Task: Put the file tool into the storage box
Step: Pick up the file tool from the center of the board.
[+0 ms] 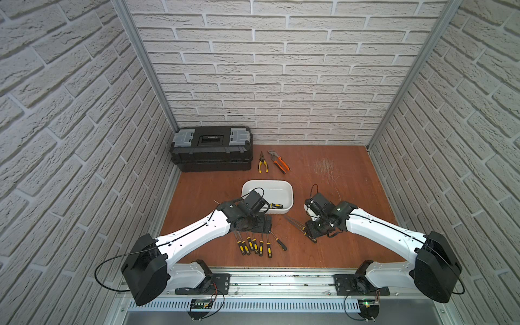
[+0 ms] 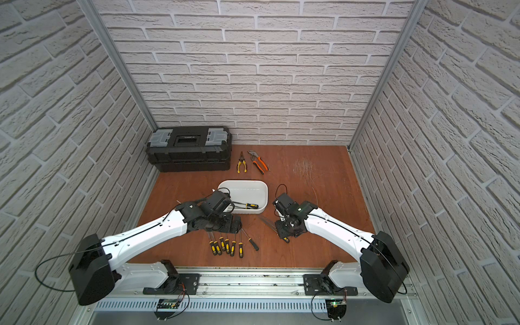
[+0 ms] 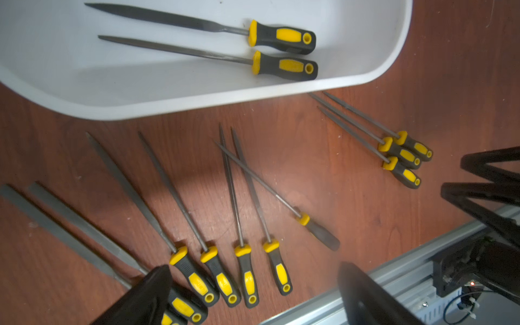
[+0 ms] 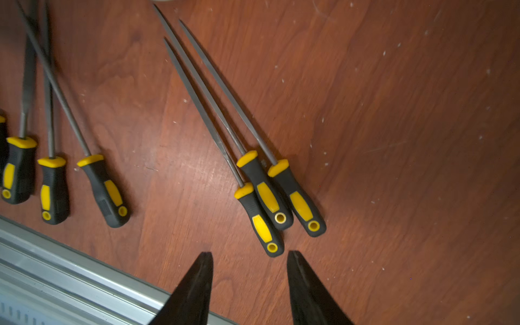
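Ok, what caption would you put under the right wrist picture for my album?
Open right gripper hovers near three yellow-and-black files lying side by side on the wooden table.

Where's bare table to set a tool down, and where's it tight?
Free: table between orange pliers and right arm; far half of the storage box. Crowded: file row and three files to the right of it.

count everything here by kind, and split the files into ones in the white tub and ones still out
files inside the storage box: 2
loose files on the table: 10
pliers: 2
black toolbox: 1
storage box: 1
total: 16
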`<move>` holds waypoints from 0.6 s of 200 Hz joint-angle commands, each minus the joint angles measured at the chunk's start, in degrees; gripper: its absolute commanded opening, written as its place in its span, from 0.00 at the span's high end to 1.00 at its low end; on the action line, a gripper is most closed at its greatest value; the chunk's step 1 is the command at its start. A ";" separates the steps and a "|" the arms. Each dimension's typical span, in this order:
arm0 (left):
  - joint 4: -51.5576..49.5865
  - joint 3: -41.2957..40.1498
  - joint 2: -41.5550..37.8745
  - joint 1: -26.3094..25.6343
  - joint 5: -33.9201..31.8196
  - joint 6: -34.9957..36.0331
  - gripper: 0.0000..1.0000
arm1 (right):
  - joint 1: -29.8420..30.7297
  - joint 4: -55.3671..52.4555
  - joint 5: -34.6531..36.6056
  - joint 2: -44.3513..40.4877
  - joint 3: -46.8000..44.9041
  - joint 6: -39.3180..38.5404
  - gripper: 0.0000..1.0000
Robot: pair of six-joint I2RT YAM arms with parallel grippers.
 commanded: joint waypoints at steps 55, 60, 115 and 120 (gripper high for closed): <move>4.04 0.41 6.67 -3.52 2.87 -0.82 0.02 | 4.63 4.38 -0.10 1.69 -5.47 4.40 0.53; 4.21 0.49 7.01 -3.83 2.75 -0.83 0.02 | 4.72 4.70 0.10 1.96 -5.65 4.45 0.53; 3.76 0.93 7.28 -5.05 0.62 -1.31 0.02 | 4.88 4.40 5.01 4.34 -4.15 2.60 0.52; 3.51 0.92 6.97 -5.05 0.27 -1.40 0.02 | 4.86 4.09 5.55 4.76 -3.75 2.33 0.52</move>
